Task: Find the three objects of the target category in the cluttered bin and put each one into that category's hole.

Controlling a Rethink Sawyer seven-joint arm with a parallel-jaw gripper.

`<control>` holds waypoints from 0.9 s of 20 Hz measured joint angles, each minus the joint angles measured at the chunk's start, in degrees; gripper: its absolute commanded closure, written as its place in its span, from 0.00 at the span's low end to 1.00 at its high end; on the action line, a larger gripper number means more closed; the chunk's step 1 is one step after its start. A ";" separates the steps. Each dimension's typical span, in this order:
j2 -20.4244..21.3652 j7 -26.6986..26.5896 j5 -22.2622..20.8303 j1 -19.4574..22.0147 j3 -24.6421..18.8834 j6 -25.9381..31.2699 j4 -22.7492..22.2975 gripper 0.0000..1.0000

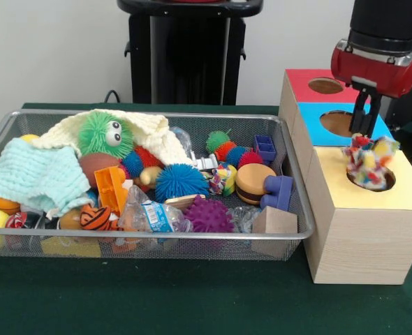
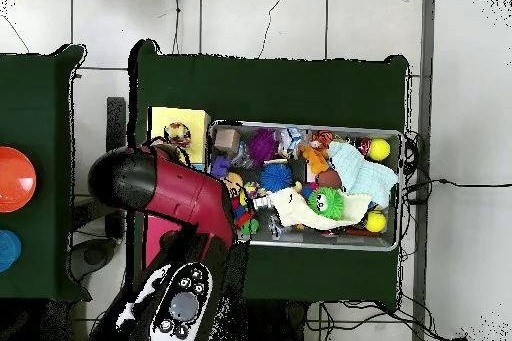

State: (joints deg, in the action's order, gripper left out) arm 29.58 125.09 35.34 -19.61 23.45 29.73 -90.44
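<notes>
The wire-mesh bin (image 1: 157, 238) lies on the green table, full of toys; it also shows in the overhead view (image 2: 300, 125). My gripper (image 1: 366, 134) hangs over the yellow-topped box (image 1: 408, 199), shut on a confetti-patched lump (image 1: 369, 162). The lump's lower end sits in the round hole (image 1: 386, 183). In the overhead view this lump (image 2: 178, 135) shows on the yellow box (image 2: 190, 117), with the gripper hidden under the red arm (image 2: 175, 189). A second confetti lump (image 1: 223, 179) lies in the bin's middle right, beside a blue spiky ball (image 1: 181, 181). I see no third lump.
Blue-topped (image 1: 309, 125) and red-topped (image 1: 300, 80) boxes stand behind the yellow one. The bin holds a green furry ball with eyes (image 1: 105, 135), cloths (image 1: 31, 174), a purple spiky ball (image 1: 207, 215), a burger toy (image 1: 253, 183) and a clear wrapper with blue label (image 1: 153, 213).
</notes>
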 measured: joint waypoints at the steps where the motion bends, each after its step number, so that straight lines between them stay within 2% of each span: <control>1: 0.01 0.06 0.32 -0.02 -0.17 0.00 -0.59 1.00; 5: -0.01 0.11 1.94 0.17 -1.41 0.00 -2.57 1.00; 8: 0.09 0.11 3.59 1.96 -4.38 -0.99 -4.34 1.00; 12: 2.05 0.11 4.11 7.01 -10.23 -3.24 -6.97 1.00; 13: 3.13 0.11 3.71 9.55 -13.01 -3.59 -8.32 1.00; 18: 4.78 0.11 1.23 14.68 -18.55 -3.87 -10.12 1.00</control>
State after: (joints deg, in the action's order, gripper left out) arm 34.36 125.20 36.57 -4.93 4.91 25.86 -100.56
